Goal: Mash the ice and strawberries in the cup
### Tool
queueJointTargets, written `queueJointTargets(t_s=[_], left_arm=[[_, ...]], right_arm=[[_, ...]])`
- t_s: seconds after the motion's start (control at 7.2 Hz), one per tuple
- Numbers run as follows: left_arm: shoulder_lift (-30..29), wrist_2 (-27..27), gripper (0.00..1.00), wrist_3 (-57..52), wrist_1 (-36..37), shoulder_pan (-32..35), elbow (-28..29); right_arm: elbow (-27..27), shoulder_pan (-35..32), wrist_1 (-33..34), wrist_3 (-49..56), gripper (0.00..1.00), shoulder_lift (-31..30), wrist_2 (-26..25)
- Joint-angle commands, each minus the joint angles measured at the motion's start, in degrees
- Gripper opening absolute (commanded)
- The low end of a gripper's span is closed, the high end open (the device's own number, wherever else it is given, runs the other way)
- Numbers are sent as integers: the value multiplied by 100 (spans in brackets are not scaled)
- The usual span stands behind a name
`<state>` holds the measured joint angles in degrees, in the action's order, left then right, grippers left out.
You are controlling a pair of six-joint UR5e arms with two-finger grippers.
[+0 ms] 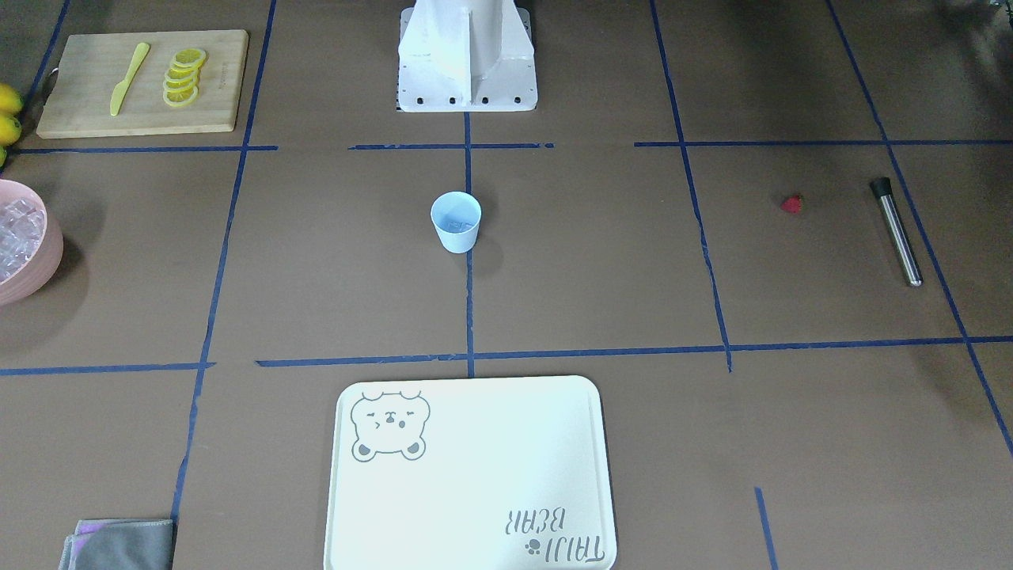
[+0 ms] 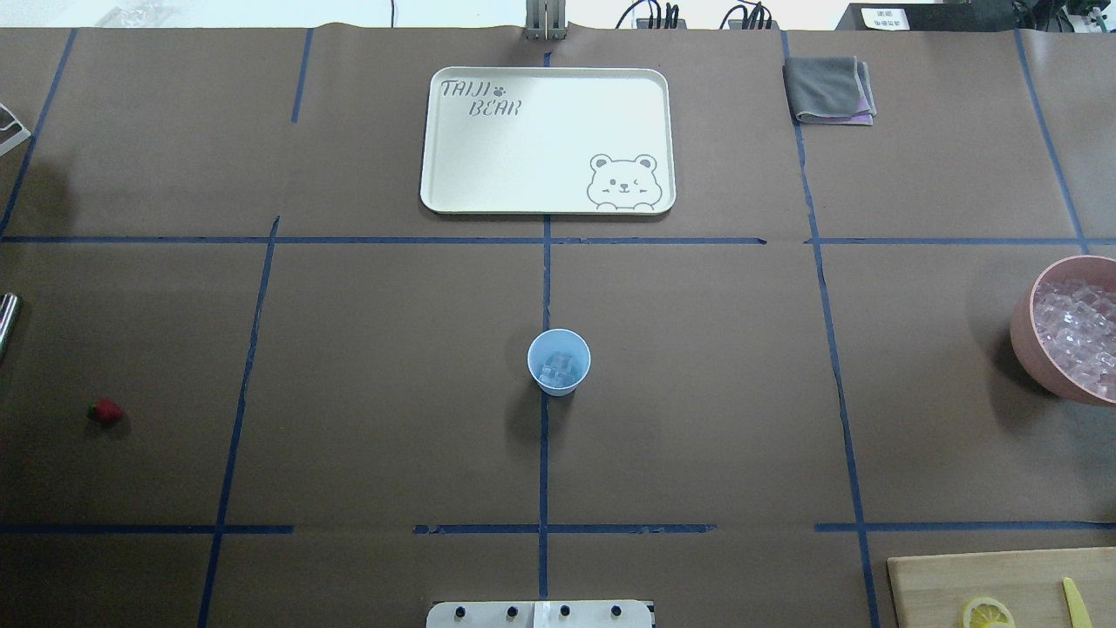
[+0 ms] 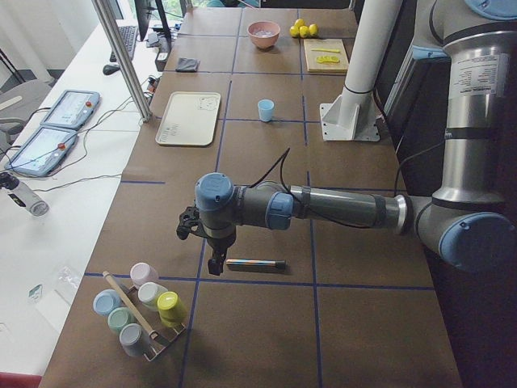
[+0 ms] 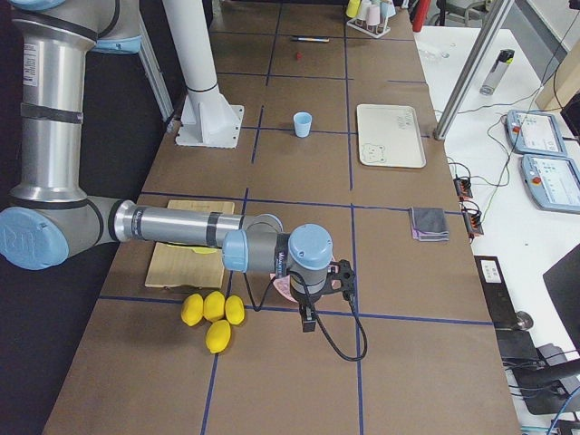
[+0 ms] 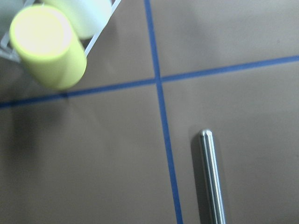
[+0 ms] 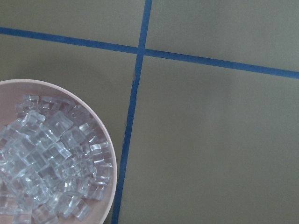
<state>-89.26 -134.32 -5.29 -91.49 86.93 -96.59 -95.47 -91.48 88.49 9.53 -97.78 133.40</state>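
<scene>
The light blue cup [image 2: 559, 361] stands upright at the table's centre, with a few ice cubes [image 2: 558, 370] in its bottom. More ice [image 6: 51, 163] fills the pink bowl [image 2: 1022, 324] at the robot's right. One red strawberry [image 2: 105, 412] lies alone on the table far to the robot's left. My left gripper [image 3: 212, 252] hangs over the table's left end, beside a steel muddler [image 3: 255, 263]. At the other end, my right gripper [image 4: 311, 315] hovers by the pink bowl. I cannot tell whether either gripper is open or shut, since the wrist views show no fingers.
A white bear tray [image 2: 453, 174] and a grey cloth [image 2: 828, 89] lie on the far side. A wooden board [image 1: 79, 111] carries lemon slices [image 1: 183, 77] and a yellow knife [image 1: 129, 77]. Whole lemons [image 4: 214, 313] and a rack of pastel cups [image 3: 141, 311] sit at opposite table ends.
</scene>
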Motion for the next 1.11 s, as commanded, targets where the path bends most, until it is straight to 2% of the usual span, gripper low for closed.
queueJointTargets(t_s=[0.0, 0.28, 0.42, 0.69, 0.83, 0.97], left_arm=[[-179, -155, 100, -24, -123, -114, -87], [-171, -227, 100, 411, -123, -621, -464], [-162, -174, 100, 1607, -158, -1024, -718], [21, -148, 100, 2721, -193, -1773, -1264], [327, -8, 100, 3161, -515, -2002, -1509], [669, 115, 100, 3801, -1302, -2326, -1529]], right_arm=[[-42, -2, 2, 5, 100, -22, -25], [-51, 7, -7, -21, 100, -48, -16], [-51, 7, 2, -22, 100, -48, -25], [-51, 7, 2, -30, 100, -65, -25], [-51, 7, 2, -30, 100, -66, -16], [-51, 7, 2, -30, 100, -66, -16]])
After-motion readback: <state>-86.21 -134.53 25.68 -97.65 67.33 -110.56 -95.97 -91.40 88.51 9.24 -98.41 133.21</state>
